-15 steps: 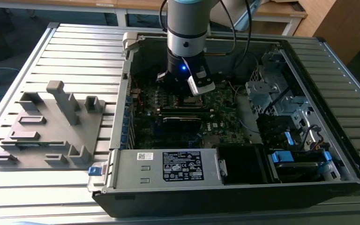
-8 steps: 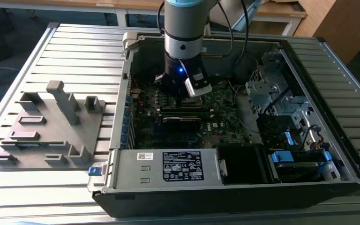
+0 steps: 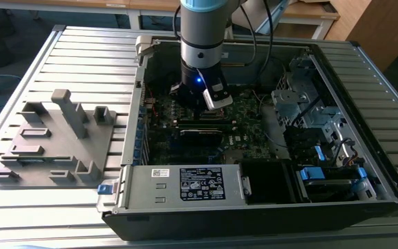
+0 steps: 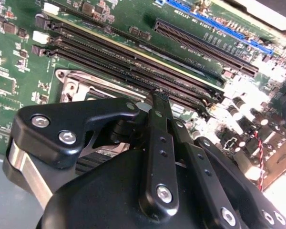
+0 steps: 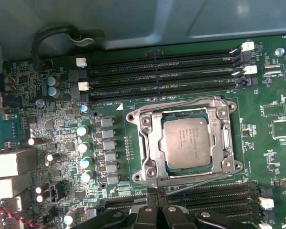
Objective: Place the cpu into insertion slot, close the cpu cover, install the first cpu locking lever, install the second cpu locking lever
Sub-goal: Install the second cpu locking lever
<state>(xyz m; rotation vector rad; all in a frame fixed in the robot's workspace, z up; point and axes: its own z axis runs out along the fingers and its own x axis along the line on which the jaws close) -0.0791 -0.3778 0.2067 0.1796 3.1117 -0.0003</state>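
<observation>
Found the cpu [image 5: 187, 142] lying flat inside the insertion slot [image 5: 238, 165], metal top up, in the first wrist view. Found the cpu cover [image 5: 150, 143] folded down over it, framing the chip through its square cut-out. Judged steps one and two done from that.

Noted two wire locking levers: a near lever [image 5: 200, 183] along the socket edge beside the fingers, and a far lever [image 5: 181, 104] along the opposite edge, next to the memory slots [image 5: 162, 71]. Cannot tell whether either is hooked under its catch. Noted the near lever slanting away from the frame edge, so judged it loose.

Located the gripper [image 5: 155, 192] low over the board, tips just beside the near lever's end. Saw the fingers [image 4: 155, 102] clenched together in the second wrist view, with nothing visible between them. Cannot tell whether the tips touch the wire.

In the exterior view, logged the arm [image 3: 200, 41] reaching straight down into the open computer case [image 3: 185, 207], toward the case's 11 o'clock region. Logged a grey fixture [image 3: 54, 140] on the desk [image 3: 81, 57] at 9 o'clock of the case, well apart from the work.

Judged step in hand: first locking lever. Judged requirements: closed tips bearing on the wire, pressing down and sideways to carry it under its hook, without skidding onto the cover or the neighbouring memory slots.
</observation>
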